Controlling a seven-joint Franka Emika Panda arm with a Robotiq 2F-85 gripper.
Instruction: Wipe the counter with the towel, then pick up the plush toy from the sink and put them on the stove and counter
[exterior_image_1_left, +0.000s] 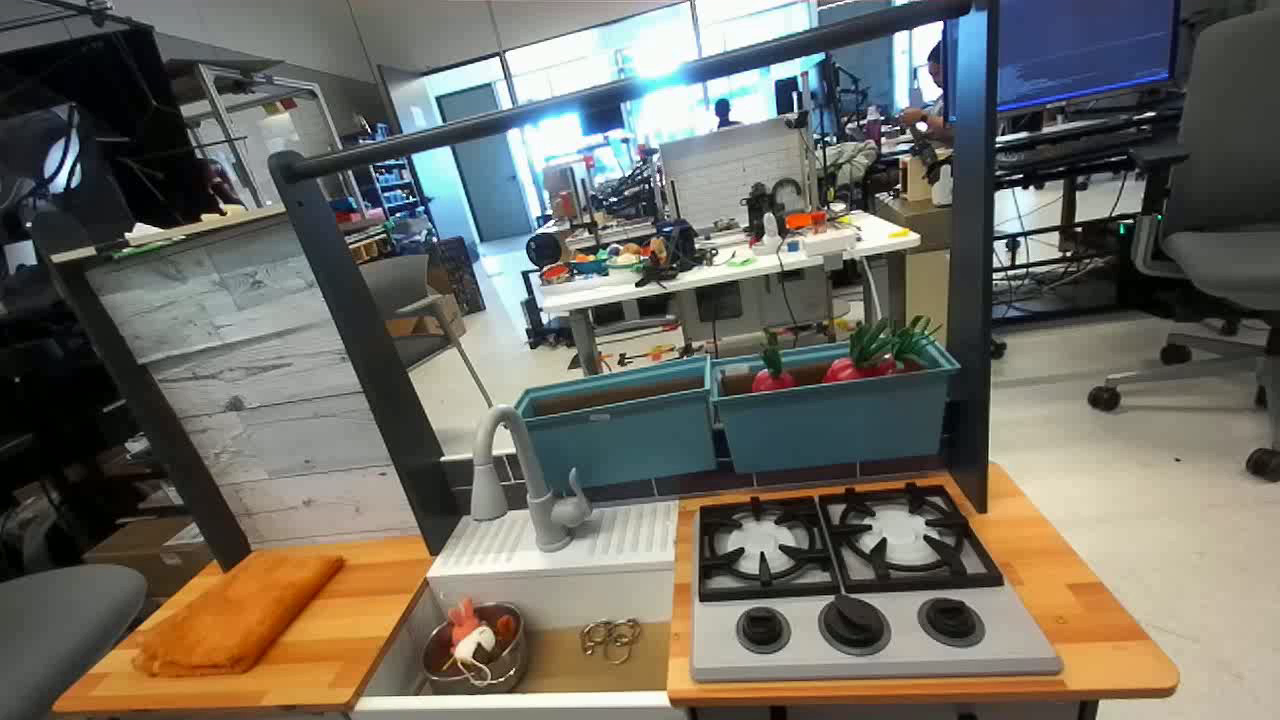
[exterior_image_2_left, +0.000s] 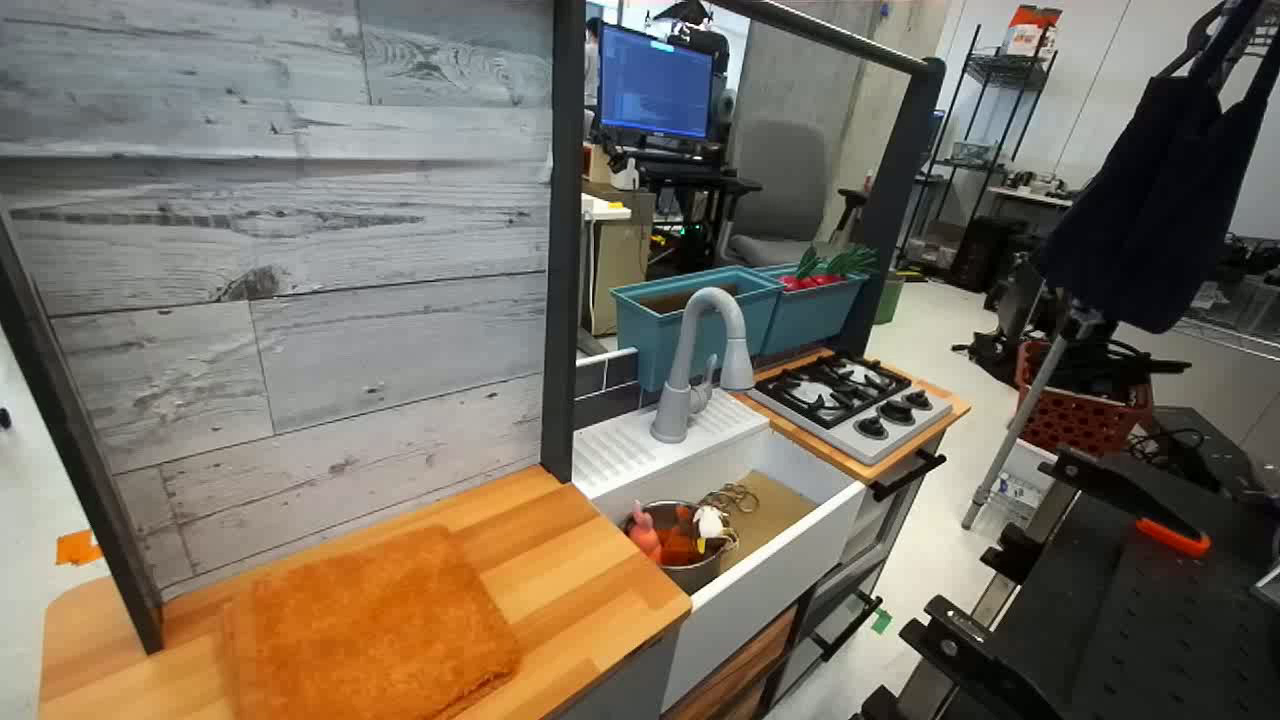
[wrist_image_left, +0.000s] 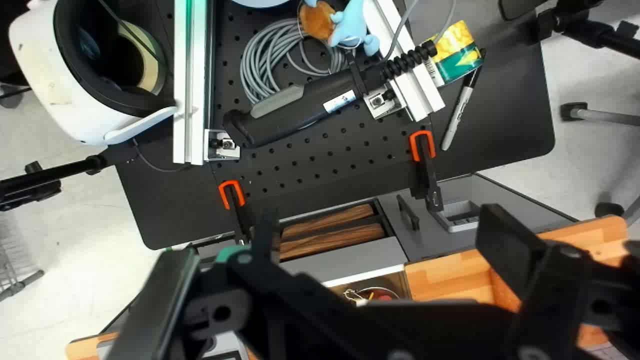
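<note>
The orange towel (exterior_image_1_left: 240, 615) lies flat and folded on the wooden counter (exterior_image_1_left: 375, 600) left of the sink; an exterior view (exterior_image_2_left: 370, 630) shows it close. The white sink (exterior_image_1_left: 520, 704) holds a metal pot (exterior_image_1_left: 508, 668) with small plush toys in it: a pink one (exterior_image_1_left: 466, 622) and a white one (exterior_image_1_left: 475, 644). Both also show in an exterior view, pink (exterior_image_2_left: 645, 532) and white (exterior_image_2_left: 710, 525). The silver-grey stove (exterior_image_1_left: 880, 660) bears nothing on its burners. My gripper (wrist_image_left: 378, 225) is open and empty, fingers wide apart, above the kitchen. It is outside both exterior views.
A grey faucet (exterior_image_1_left: 545, 510) rises behind the sink. Metal rings (exterior_image_1_left: 612, 638) lie in the basin. Teal planters (exterior_image_1_left: 835, 415) stand behind, one holding red radishes. A wood-look panel (exterior_image_2_left: 300, 250) backs the counter. A black perforated table (wrist_image_left: 320, 165) with clamps faces the kitchen.
</note>
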